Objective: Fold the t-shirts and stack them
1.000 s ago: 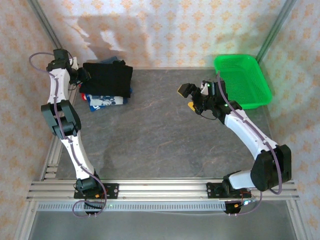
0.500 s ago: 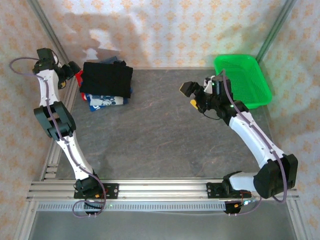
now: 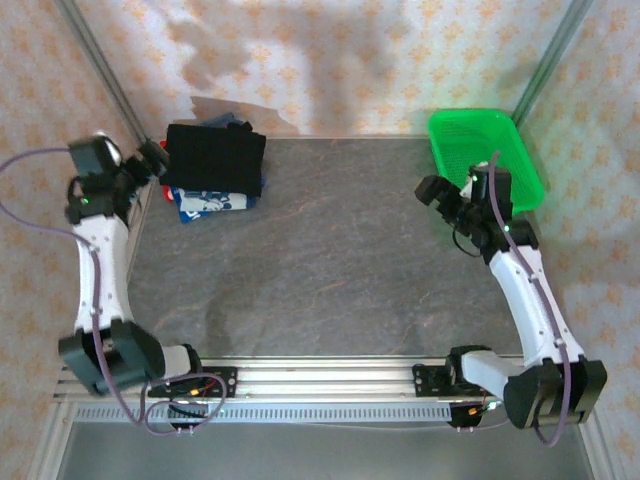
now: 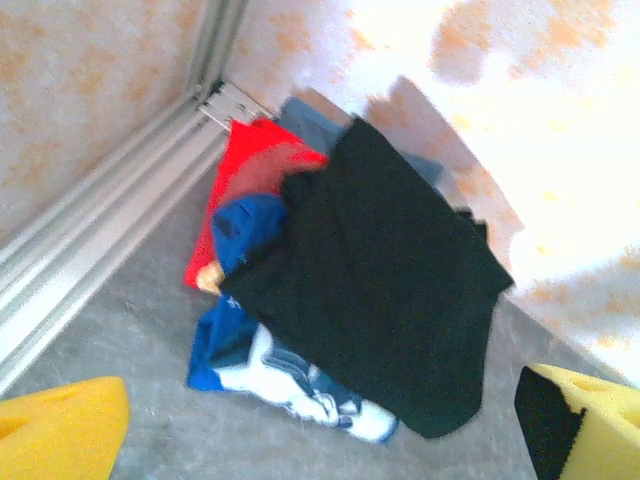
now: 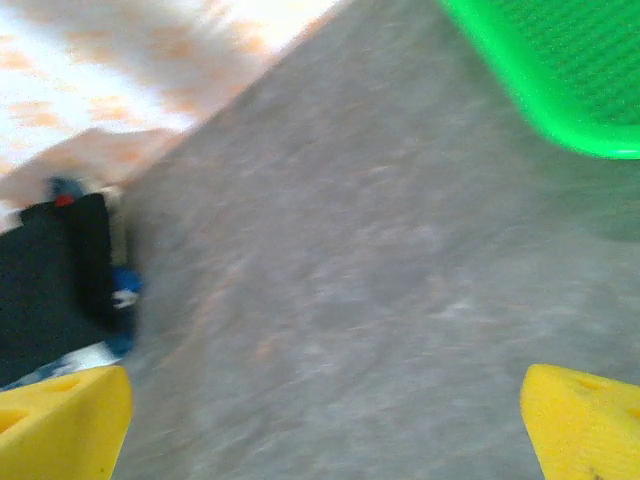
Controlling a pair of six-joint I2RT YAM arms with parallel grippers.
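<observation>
The t-shirts lie in a stack at the table's back left corner. A large black tee (image 3: 215, 158) (image 4: 390, 290) is on top, folded. Under it a navy blue tee with a white print (image 3: 208, 203) (image 4: 290, 385) sticks out at the front, a red tee (image 4: 255, 170) at the side, and a grey-blue one (image 4: 320, 115) at the back. My left gripper (image 3: 148, 165) (image 4: 320, 435) is open just left of the stack, holding nothing. My right gripper (image 3: 452, 198) (image 5: 322, 425) is open over bare table near the basket. In the right wrist view the stack (image 5: 55, 290) is far off and blurred.
A bright green mesh basket (image 3: 485, 160) (image 5: 560, 70) stands at the back right corner. An aluminium frame rail (image 4: 110, 210) runs along the left edge beside the stack. Patterned walls close the back and sides. The grey tabletop (image 3: 330, 250) stretches between the arms.
My left gripper opened and drew back from the black tee toward the left rail. The right arm swung right, toward the green basket, still open.
</observation>
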